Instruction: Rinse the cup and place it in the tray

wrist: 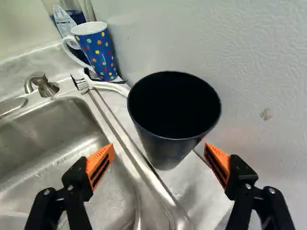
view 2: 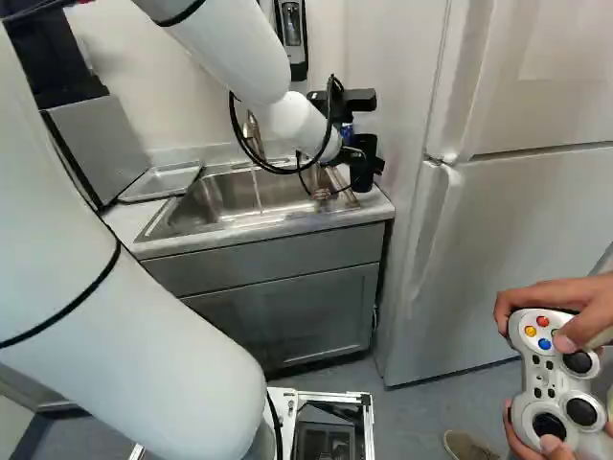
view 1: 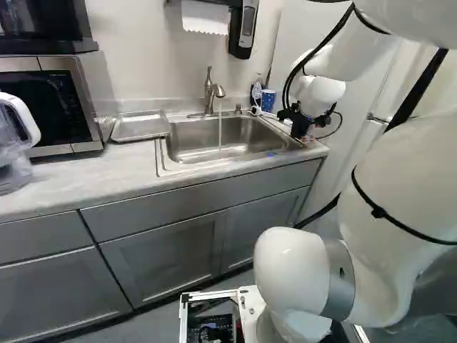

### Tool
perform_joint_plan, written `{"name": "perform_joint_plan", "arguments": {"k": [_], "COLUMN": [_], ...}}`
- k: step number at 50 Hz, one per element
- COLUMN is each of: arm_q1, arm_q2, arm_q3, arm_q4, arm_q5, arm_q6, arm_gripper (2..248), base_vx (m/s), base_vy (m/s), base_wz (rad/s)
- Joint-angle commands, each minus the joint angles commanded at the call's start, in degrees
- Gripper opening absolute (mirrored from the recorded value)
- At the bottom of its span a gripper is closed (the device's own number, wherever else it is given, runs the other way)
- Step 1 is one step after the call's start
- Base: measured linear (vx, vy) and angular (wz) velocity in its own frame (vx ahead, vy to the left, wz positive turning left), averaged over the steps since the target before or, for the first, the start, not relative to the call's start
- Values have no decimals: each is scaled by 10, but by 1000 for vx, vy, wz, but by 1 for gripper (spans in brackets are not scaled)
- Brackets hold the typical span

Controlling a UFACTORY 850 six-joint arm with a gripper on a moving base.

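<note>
At the sink's right end in the left base view is my gripper (view 1: 301, 124). The wrist view shows the gripper (wrist: 159, 147) open, its orange-padded fingers wide apart. A black cup (wrist: 167, 152) stands upright on the counter strip beside the sink, mouth up, ahead of the fingers and in line with the gap; neither finger clearly presses on it. Water runs from the faucet (view 1: 211, 93) into the sink (view 1: 178, 148). The metal tray (view 1: 141, 126) lies on the counter, left of the sink.
A blue dotted mug (wrist: 100, 53) and a white dish brush (wrist: 108, 86) are near the cup. The fridge (view 2: 498, 230) rises close beside the counter. Left of the tray is a microwave (view 1: 53, 100). Hands hold a controller (view 2: 556, 383) at the right of the right base view.
</note>
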Motion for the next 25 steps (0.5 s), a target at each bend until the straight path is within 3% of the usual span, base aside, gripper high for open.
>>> {"name": "perform_joint_plan", "arguments": {"k": [12, 25], "arm_q1": [0, 0], "arm_q2": [0, 0], "arm_q3": [0, 0], "arm_q4": [0, 0], "arm_q5": [0, 0], "arm_q6": [-72, -72], "arm_gripper": [247, 247], "base_vx": [0, 0], "base_vy": [0, 0], "base_wz": [0, 0]}}
